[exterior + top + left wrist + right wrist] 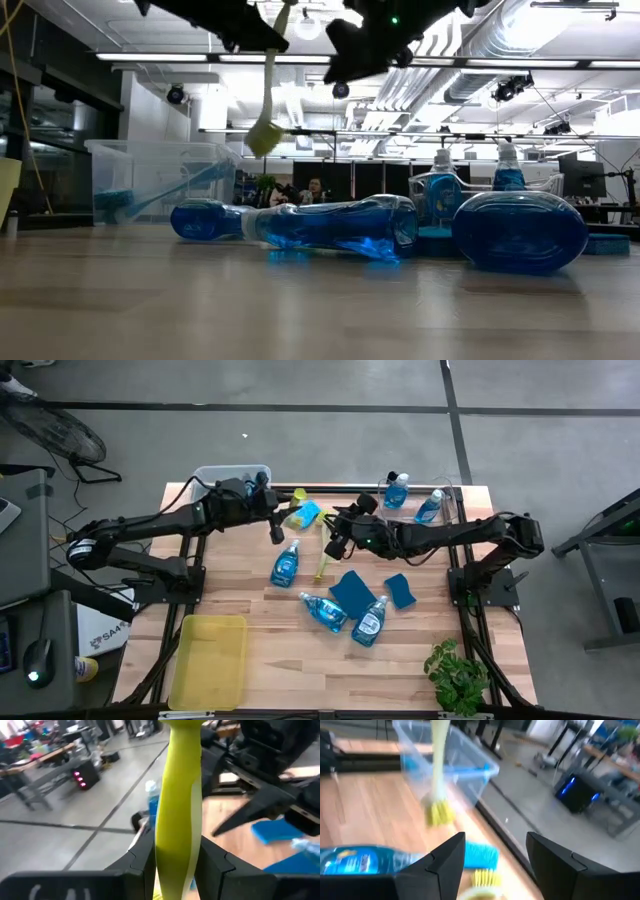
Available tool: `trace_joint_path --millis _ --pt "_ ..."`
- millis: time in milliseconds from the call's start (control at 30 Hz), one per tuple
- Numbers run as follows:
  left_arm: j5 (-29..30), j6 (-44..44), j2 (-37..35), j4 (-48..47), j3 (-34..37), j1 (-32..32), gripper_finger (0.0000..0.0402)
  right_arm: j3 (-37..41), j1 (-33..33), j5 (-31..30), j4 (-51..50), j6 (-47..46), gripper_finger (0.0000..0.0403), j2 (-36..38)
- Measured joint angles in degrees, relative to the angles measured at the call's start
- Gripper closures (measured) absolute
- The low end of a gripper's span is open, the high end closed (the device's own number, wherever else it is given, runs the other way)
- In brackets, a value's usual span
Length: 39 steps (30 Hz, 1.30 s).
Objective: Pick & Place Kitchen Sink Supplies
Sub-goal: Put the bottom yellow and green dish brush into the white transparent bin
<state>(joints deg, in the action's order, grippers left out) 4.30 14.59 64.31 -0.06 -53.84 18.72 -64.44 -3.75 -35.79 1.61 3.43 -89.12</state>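
Here, going from my left side across, my left gripper [176, 865] is clamped narrowly on the yellow-green handle of a dish brush [179, 795], the handle running straight up between my 2 fingers [142, 852] so that the brush hangs clear of the wood; in the low view its bristle head [263, 137] dangles well above the table, which I judge is the point of holding it this way, since it can be carried over the clutter without dragging. Behind these jaws sits the clear bin [232, 477], with a blue-handled item already leaning inside it, and I take that bin as the likely drop place, though I cannot be sure. Just below and beside these jaws lies 1 soap bottle [286, 562] on its side. Farther across, my right gripper [495, 852] hangs over the middle of the table with its jaws part open and nothing between them; the hanging brush shows just ahead of them, apart from both fingers, so I judge this hand has no part in bearing it. Under and beyond these jaws lie another brush [322, 563], 2 more tipped bottles [368, 622], and 2 flat blue sponges [352, 590], loose on the wood where either hand could reach them. Past my right jaws, 2 bottles [396, 490] stand near the far edge. The yellow tray [209, 660] lies near the front, well away from both jaws.
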Motion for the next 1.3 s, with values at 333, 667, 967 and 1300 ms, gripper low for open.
trace_joint_path --millis 333,667,967,1300 --pt "19.8 3.6 0.0 -18.8 -9.5 0.0 0.0309 0.4 0.0 1.9 -11.0 -8.0 0.0198 -0.1" --pt "33.3 4.7 0.0 -30.2 -16.6 0.1 0.0309 9.7 0.0 2.5 1.1 -8.2 0.0198 -0.2" --pt "36.7 1.7 1.4 -35.6 -16.8 7.5 0.0309 16.3 0.0 6.1 10.0 -9.7 0.0199 -0.2" --pt "34.9 1.4 7.6 -40.0 -16.8 16.3 0.0309 18.2 0.0 6.3 12.0 -10.9 0.0199 -0.2"
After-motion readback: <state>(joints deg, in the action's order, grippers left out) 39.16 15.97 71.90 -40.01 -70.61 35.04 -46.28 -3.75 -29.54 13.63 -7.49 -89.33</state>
